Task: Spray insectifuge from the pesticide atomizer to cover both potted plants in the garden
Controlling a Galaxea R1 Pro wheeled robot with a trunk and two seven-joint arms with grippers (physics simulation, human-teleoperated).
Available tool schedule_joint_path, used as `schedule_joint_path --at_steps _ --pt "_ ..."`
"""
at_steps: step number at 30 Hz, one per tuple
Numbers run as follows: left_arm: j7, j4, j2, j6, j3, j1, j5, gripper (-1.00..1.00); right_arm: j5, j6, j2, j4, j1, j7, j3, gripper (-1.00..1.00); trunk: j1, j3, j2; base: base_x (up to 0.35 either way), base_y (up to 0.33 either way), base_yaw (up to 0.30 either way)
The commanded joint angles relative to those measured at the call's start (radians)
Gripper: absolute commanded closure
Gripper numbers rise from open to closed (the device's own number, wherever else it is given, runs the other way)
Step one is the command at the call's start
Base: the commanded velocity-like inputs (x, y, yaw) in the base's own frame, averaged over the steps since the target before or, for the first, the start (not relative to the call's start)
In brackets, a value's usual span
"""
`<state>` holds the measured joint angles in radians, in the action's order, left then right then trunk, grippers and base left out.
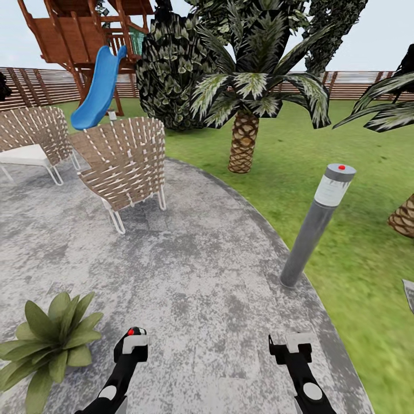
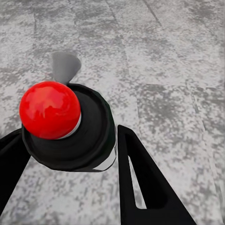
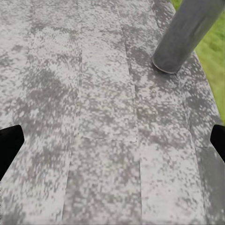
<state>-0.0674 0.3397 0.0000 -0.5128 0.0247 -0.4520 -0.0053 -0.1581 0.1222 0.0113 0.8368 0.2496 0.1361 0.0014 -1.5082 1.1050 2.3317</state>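
Your left tool (image 1: 133, 343) gripped the pesticide atomizer (image 2: 70, 126) upright, the right tool (image 1: 290, 348) hung open and empty, and the nearer potted plant (image 1: 49, 339) sat just left of that bottle on the patio (image 1: 201, 276).

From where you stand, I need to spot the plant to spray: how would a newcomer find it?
On the round mottled grey paved patio, look at the near-left edge, left of the left gripper. The low green leaf rosette sits on the paving. Unlike the scaly-trunked palm on the lawn, it has no trunk.
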Motion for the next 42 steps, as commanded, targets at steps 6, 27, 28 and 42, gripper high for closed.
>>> schedule_joint_path --at_steps 6,27,28,42 --pt "-0.005 -0.001 0.000 -0.002 0.003 -0.001 -0.002 1.00 -0.008 0.002 0.000 -0.001 0.000 0.005 0.000 -1.00 0.000 0.001 0.000 0.000 0.000 0.000" --pt "-0.003 0.000 0.000 -0.004 0.004 -0.001 -0.002 1.00 -0.008 0.003 0.000 -0.001 0.000 0.005 -0.001 -1.00 0.000 0.001 0.000 0.000 0.000 0.152" --pt "-0.003 0.001 0.000 -0.004 0.004 -0.001 -0.002 1.00 -0.008 0.004 0.000 -0.002 0.000 0.005 -0.001 -1.00 0.000 0.001 0.000 0.000 -0.050 0.278" --pt "-0.003 0.001 0.000 -0.004 0.004 -0.001 -0.002 1.00 -0.008 0.004 -0.001 -0.014 0.000 0.005 -0.001 -1.00 0.000 0.001 0.000 0.000 -0.237 0.278"
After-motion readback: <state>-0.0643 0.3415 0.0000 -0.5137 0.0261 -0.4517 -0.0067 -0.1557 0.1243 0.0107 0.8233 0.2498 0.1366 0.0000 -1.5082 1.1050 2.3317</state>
